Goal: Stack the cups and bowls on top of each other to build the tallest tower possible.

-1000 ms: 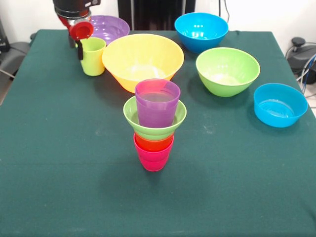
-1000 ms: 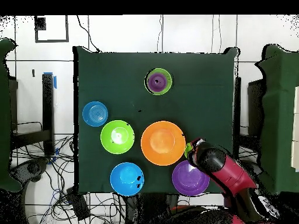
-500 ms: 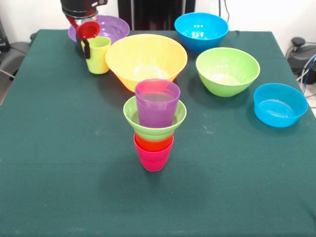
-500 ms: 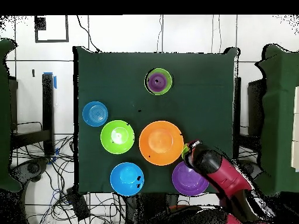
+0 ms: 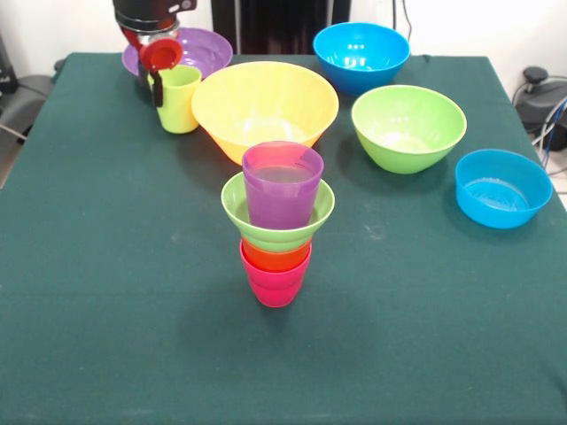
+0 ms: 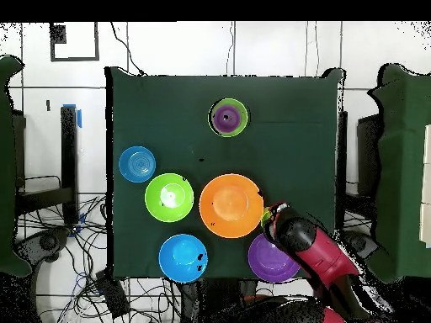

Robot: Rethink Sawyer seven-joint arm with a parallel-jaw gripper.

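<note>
The red and black gripper (image 5: pixel 156 75) hangs at the rim of the lime green tapered plastic cup (image 5: pixel 178 100); one dark finger (image 5: pixel 157 91) lies against the cup's outer wall, the other is out of sight, so whether it is clamped on the cup or spread apart cannot be told. From overhead the gripper (image 6: pixel 271 216) and arm cover nearly all of that cup (image 6: pixel 267 220), leaving only a green sliver, while the front view shows the whole cup upright on the dark green table cloth (image 5: pixel 106 266).

Just behind the gripper sits the glossy purple bowl (image 5: pixel 190 48), partly hidden by it from the front; overhead its round inside (image 6: pixel 269 259) shows, overlapped by the arm. Just beside the gripper's cup is the large orange-yellow bowl (image 5: pixel 264 106).

Well apart from the gripper stands the tower (image 5: pixel 277 221): red-pink cup (image 5: pixel 275 285) lowest, then orange cup (image 5: pixel 275 258), small lime green bowl (image 5: pixel 277 219), purple cup (image 5: pixel 283 183). Overhead only the purple cup within the green rim (image 6: pixel 228 118) shows.

Farther off are the medium lime green bowl (image 5: pixel 408 127), the deep blue bowl (image 5: pixel 361 55) and the smaller blue bowl (image 5: pixel 502 187).
</note>
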